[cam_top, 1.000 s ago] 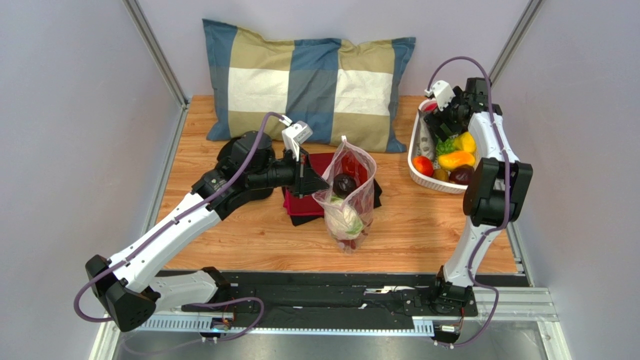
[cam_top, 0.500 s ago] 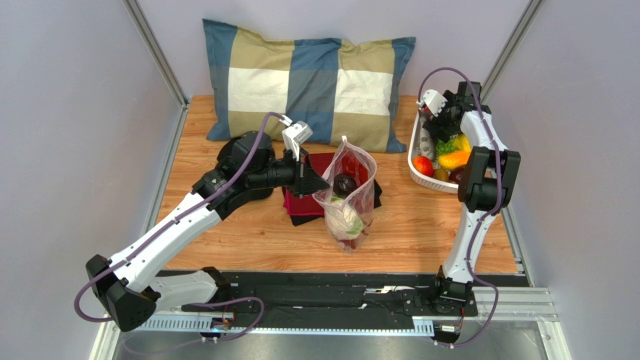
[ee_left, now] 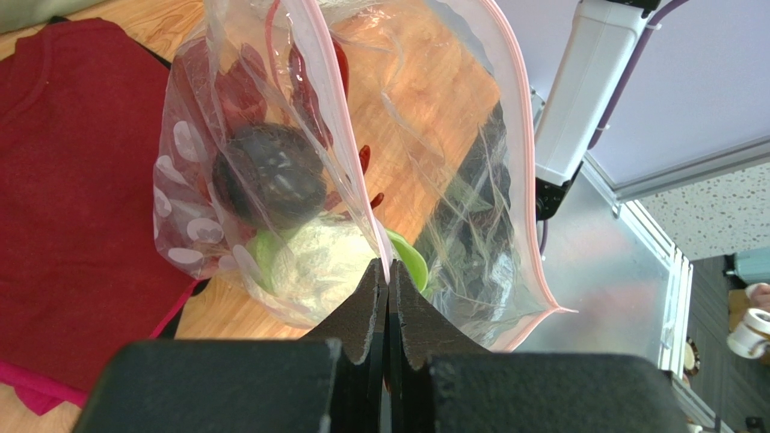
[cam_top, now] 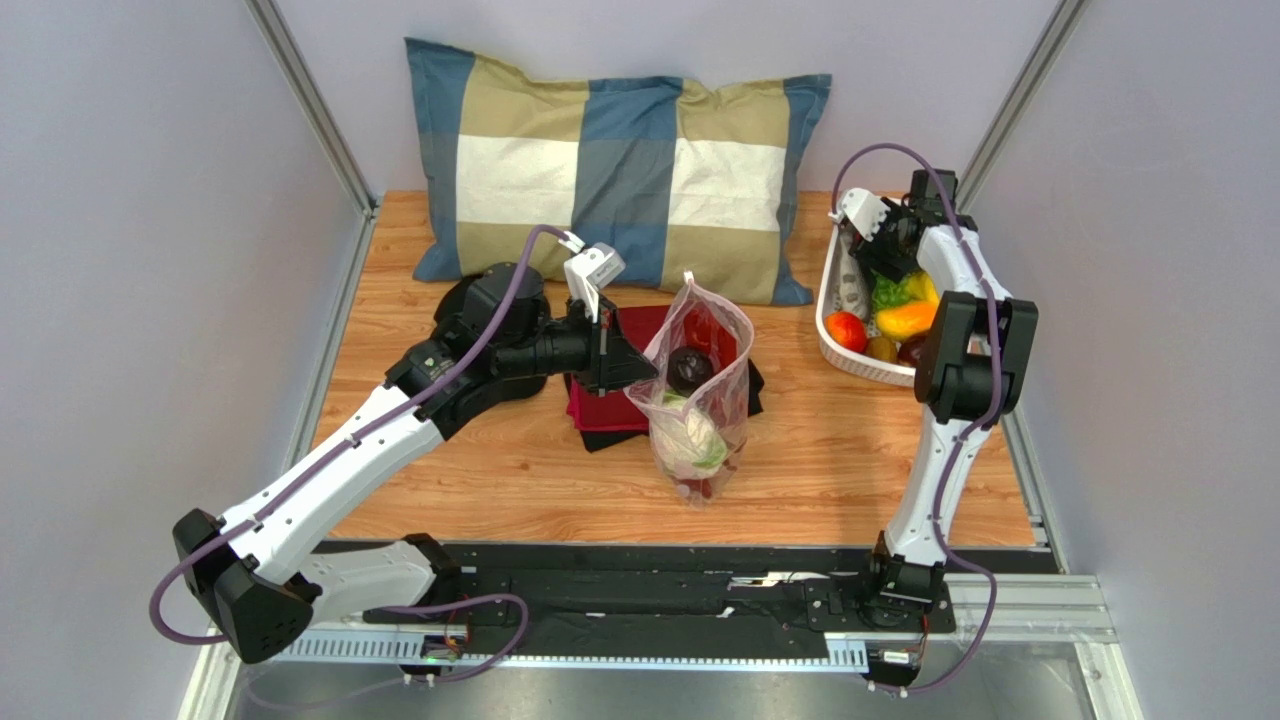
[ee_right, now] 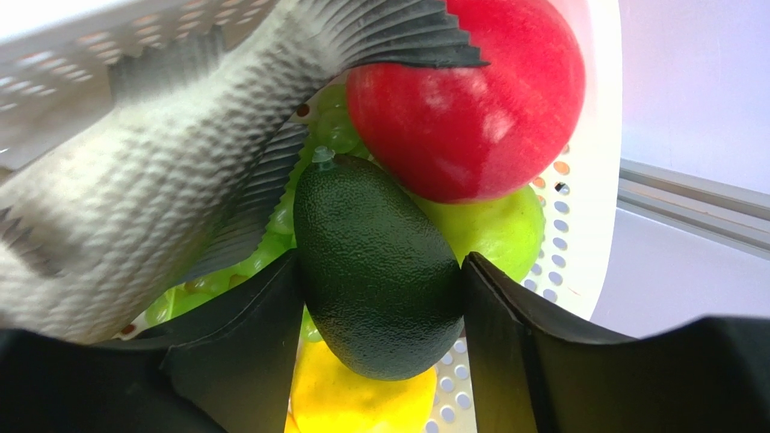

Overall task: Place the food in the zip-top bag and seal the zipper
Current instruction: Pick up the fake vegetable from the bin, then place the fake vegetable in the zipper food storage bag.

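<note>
Plaid pillow (cam_top: 616, 165) at wooden table's (cam_top: 496, 480) far edge, folded red cloth (ee_left: 81, 180) centre, white perforated basket (ee_right: 578, 225) right.

Bag (cam_top: 694, 393) sits by the cloth (cam_top: 646, 326), pillow (cam_top: 616, 165) behind it, basket (cam_top: 860, 365) with food (cam_top: 906, 318) off right.

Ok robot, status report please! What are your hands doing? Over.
Left gripper shut on zip-top bag rim, mouth open. Right gripper clamping avocado in basket. Grey fish crowding it.

Wooden table (cam_top: 451, 465), lilac walls (cam_top: 135, 225), plaid pillow (cam_top: 616, 165)
</note>
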`<state>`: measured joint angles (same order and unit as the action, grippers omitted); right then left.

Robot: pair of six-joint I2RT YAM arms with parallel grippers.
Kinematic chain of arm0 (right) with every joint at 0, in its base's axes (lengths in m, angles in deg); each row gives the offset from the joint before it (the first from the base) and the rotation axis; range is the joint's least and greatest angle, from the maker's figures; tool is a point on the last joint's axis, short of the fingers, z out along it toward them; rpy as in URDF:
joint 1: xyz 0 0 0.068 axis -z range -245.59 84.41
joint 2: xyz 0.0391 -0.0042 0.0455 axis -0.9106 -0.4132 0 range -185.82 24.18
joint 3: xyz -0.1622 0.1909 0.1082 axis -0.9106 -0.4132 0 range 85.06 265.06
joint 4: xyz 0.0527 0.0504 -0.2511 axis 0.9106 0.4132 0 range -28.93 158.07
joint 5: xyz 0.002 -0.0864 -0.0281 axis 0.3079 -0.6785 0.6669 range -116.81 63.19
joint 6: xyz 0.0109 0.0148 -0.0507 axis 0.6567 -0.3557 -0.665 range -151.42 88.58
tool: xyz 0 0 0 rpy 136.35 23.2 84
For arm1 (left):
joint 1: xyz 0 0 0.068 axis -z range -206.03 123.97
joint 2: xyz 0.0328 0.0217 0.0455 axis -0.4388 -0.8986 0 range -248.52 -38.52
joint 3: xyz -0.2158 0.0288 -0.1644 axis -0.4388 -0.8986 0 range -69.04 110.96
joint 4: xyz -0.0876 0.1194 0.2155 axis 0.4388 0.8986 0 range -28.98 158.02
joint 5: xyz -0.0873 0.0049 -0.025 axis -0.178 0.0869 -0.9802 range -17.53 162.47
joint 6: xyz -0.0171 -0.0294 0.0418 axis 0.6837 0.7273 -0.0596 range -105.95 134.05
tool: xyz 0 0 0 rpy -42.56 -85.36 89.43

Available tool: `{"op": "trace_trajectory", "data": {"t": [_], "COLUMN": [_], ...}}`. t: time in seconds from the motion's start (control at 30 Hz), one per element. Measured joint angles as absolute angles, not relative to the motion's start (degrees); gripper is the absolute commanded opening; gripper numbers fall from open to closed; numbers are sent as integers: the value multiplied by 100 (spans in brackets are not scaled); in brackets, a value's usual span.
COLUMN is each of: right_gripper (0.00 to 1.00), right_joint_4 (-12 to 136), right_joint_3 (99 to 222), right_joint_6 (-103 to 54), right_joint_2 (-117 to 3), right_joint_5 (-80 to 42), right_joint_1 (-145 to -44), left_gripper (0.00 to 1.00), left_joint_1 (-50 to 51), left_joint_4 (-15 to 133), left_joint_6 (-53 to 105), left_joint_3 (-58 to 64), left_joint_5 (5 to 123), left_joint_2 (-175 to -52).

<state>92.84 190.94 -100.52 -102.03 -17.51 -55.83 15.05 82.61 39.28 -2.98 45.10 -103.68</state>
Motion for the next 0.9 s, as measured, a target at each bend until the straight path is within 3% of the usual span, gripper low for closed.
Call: {"op": "trace_trajectory", "data": {"t": [0.27, 0.5, 0.73, 0.9], "right_gripper": [42, 41, 40, 40], "right_joint_4": [9752, 10169, 9376, 8943], "right_joint_3": [18799, 18740, 17892, 17123], "right_joint_6": [-9643, -7877, -4979, -3707], "right_joint_2": [-9047, -6671, -4533, -4079], "right_joint_5": [-1338, 74, 1786, 2068], "right_joint_1": [-5575, -5820, -7328, -8324], "left_gripper": [0, 0, 0, 0], "left_joint_1": [1505, 1503, 1503, 1503], "left_joint_4": [8247, 8127, 8094, 8092], "left_joint_6": [3928, 3966, 3994, 4055], "left_joint_3": [-302, -429, -333, -180], "left_joint_5": [4512, 4512, 4492, 4455], "left_joint_2": [-10368, -10375, -10493, -10596]}}
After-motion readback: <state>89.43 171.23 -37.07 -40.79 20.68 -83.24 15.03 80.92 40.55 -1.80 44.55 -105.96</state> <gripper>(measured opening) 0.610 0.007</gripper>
